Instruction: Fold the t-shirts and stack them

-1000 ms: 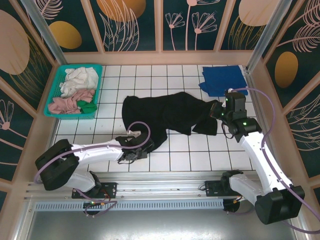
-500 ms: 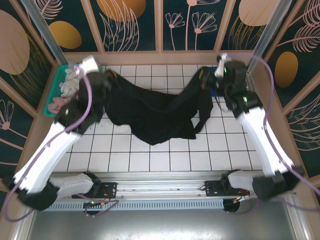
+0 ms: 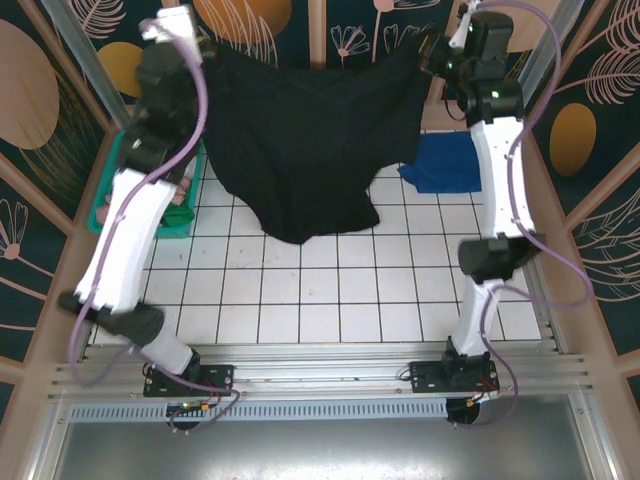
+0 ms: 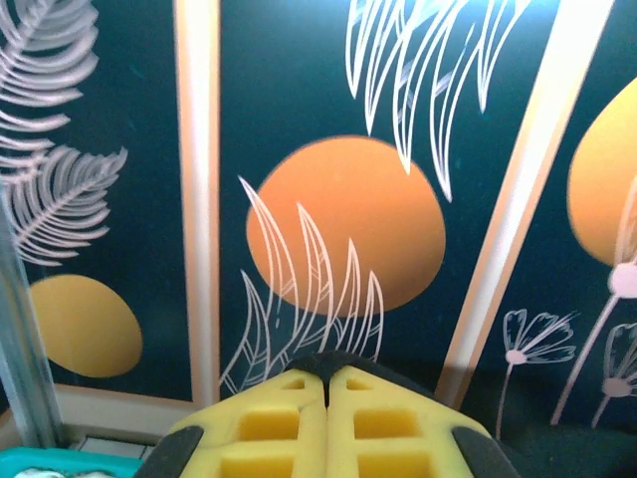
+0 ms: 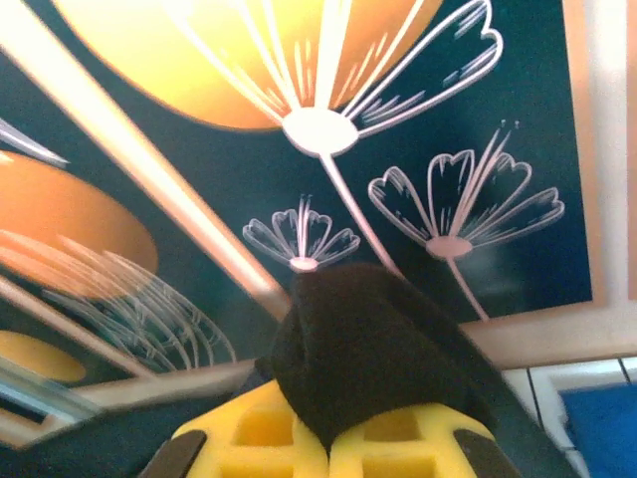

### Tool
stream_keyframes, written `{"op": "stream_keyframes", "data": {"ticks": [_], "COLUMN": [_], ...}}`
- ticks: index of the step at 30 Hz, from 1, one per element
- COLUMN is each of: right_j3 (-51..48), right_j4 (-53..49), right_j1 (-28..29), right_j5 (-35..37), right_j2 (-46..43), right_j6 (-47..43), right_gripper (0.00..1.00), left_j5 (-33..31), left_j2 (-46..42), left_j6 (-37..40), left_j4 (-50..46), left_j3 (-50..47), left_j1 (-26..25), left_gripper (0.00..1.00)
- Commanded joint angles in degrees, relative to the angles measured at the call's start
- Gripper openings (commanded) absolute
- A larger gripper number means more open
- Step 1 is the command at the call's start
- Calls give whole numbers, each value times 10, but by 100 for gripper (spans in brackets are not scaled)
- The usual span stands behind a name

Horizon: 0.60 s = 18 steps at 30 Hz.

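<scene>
The black t-shirt (image 3: 310, 140) hangs spread in the air at the back of the cell, its lower edge drooping over the tiles. At its upper left corner my left gripper (image 3: 208, 52) is shut on the cloth. The left wrist view has the yellow fingers (image 4: 289, 418) pressed together, a thin dark edge of the black t-shirt (image 4: 328, 362) at their tips. My right gripper (image 3: 432, 66) is shut on the upper right corner. A bunch of the black t-shirt (image 5: 368, 339) bulges over the right gripper (image 5: 326, 426). The royal-blue t-shirt (image 3: 447, 162) lies folded at the back right.
A teal mesh basket (image 3: 182, 222) with pale clothes sits at the left, largely behind my raised left arm; its corner (image 4: 45, 463) shows in the left wrist view. Patterned wall panels (image 3: 330, 40) stand close behind both grippers. White tiles (image 3: 340, 290) lie bare below the shirt.
Both arms have risen, the left from table level, to high at the back wall, lifting the black t-shirt off the tiles and stretching it out between them.
</scene>
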Motion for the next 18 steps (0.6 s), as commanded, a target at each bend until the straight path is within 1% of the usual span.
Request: {"op": "stream_keyframes", "data": {"ticks": [1,2,4,6,9,11,13,15,18], "right_j3": [-249,-317,-371,-415,-493,-569,-616,-627,-640], "right_j4": [174,220,241,250,247,249,234,209,209], "right_j1": [9,1,-14,-17,-16,-17,-19,-20,-19], "right_j5": [-36,-34,-39,-49,-75,-82,-80,-73,-68], "right_j2": [-178,-221,-266,-300,-345,-382,-406,-421,-448], "right_j6": [-2,13,27,26,17,12,10,9,16], "right_gripper": [0,0,0,0,0,0,0,0,0], "left_j5": [21,19,19,31,67,97,115,92,97], "left_j2": [-91,-87,-71,-70,-110,-158,-192,-207,-220], "left_j6": [29,29,28,18,-2,-25,-36,-54,-72], "left_j4": [151,135,100,86,99,120,126,90,50], "left_j3": [-39,-21,16,25,-44,-123,-187,-197,-202], "left_j1": [2,2,2,2,2,2,2,2,2], "left_gripper": [0,0,0,0,0,0,0,0,0]}}
